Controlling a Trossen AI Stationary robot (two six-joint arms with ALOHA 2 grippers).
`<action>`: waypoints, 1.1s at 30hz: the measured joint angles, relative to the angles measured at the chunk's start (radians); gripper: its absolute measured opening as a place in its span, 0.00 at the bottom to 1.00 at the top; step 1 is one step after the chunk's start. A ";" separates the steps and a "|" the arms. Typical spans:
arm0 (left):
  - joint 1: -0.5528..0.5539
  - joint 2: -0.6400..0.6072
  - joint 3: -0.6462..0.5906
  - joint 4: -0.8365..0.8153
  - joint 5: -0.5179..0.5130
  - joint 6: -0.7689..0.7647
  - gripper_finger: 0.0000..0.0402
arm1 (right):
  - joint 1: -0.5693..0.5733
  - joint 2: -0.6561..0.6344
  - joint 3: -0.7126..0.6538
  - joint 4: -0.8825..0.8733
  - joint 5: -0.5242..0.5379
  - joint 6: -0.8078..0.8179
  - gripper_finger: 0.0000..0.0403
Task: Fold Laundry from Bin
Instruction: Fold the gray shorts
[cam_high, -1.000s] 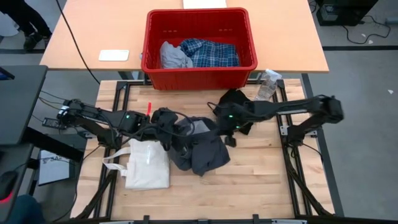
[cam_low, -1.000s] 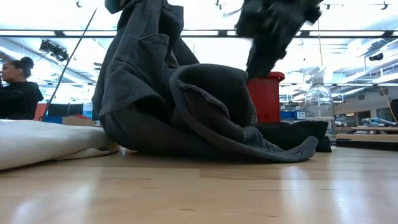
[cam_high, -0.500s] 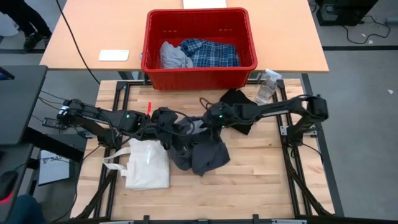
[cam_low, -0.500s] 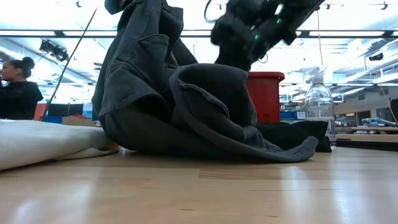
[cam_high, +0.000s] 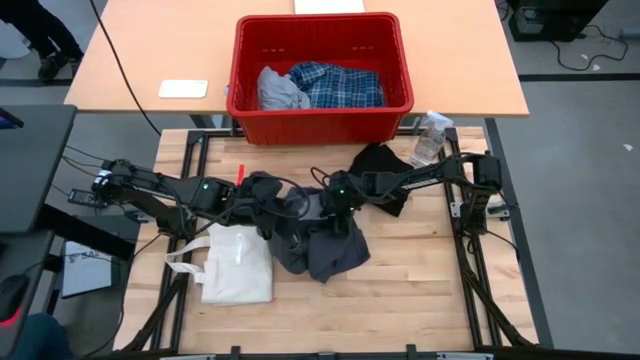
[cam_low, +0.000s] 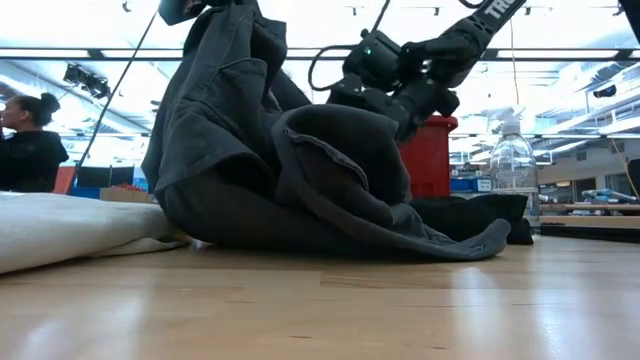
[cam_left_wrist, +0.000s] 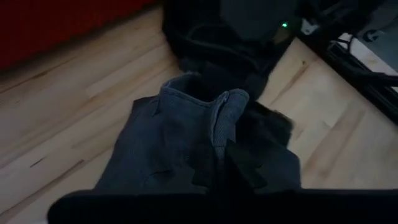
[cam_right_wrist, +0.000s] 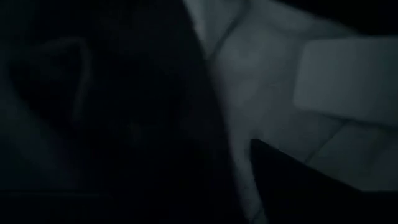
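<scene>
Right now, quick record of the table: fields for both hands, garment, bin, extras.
left hand: shut on grey top, holding it up off the table
right hand: over the grey top's far side, grip unclear
grey top: bunched, partly resting on table
bin: holds plaid shirt, light grey piece
extras: tote, black garment, bottle

left gripper (cam_high: 258, 212): closed, arm stretched high toward centre
right gripper (cam_high: 328, 212): arm reaching left, near the left one
</scene>
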 joint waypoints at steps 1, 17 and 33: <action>0.000 0.000 0.000 -0.009 -0.008 -0.010 0.05 | 0.000 0.000 0.000 -0.007 -0.026 0.000 0.36; 0.018 0.000 0.000 -0.132 -0.048 -0.112 0.05 | 0.089 -0.444 0.000 -0.517 0.227 -0.002 0.01; -0.059 -0.019 0.000 0.084 -0.029 0.152 0.05 | 0.381 -0.816 0.000 -1.021 0.235 0.215 0.00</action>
